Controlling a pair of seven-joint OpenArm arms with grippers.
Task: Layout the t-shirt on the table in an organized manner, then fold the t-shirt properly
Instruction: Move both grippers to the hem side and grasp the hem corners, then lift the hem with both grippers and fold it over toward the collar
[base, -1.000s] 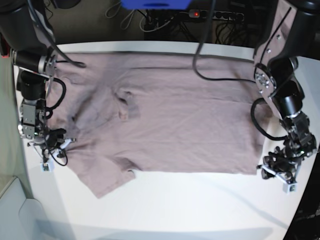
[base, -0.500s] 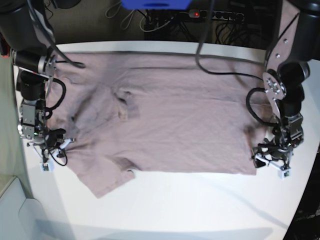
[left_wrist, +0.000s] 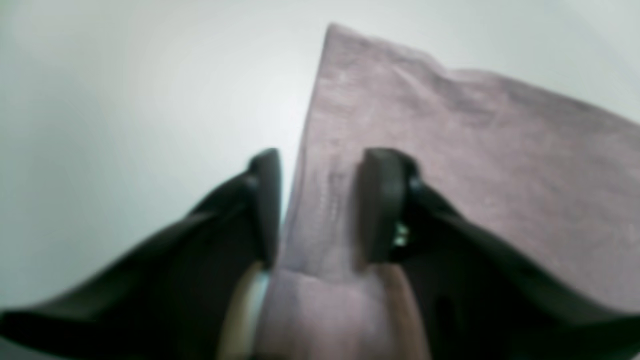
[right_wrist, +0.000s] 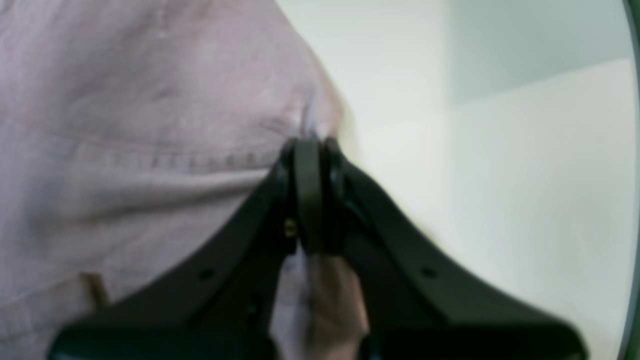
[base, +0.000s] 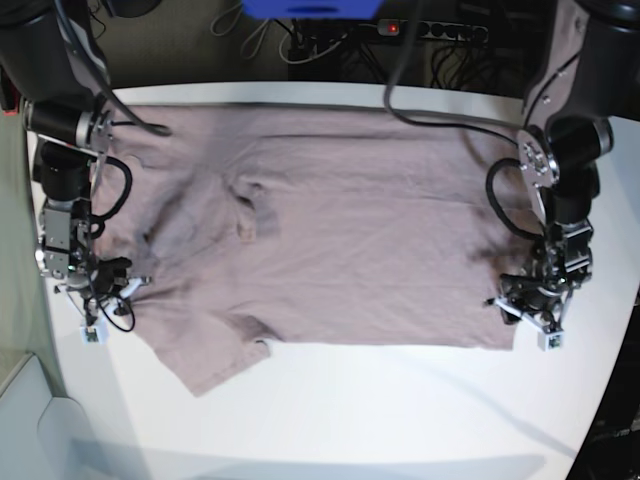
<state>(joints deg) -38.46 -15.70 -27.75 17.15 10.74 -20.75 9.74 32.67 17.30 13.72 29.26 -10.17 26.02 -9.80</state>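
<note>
We see the t-shirt lying spread on the table, almost flat, with the collar toward our right arm's side and the bottom hem toward our left arm's side. One sleeve still sticks out crooked at the near edge, and there are wrinkles around the collar.

What changed in the last second is on the left arm. One second ago the left gripper stood outside the hem corner, over the bare table. Now it has come inward and sits on the near hem corner of the shirt. In the left wrist view its fingers are a little apart, with a strip of the cloth edge passing between them. One finger is on the cloth side and the other on the table side. We cannot tell whether they already press the cloth or only stand around it.

The right gripper did not move in this time. Its fingers are together and clamped on the shirt's edge at the sleeve side, as the right wrist view shows.

We judge that the layout step is nearly finished. With both ends held, the arms could pull the shirt straight, but the left grip looks not yet sure.
</note>
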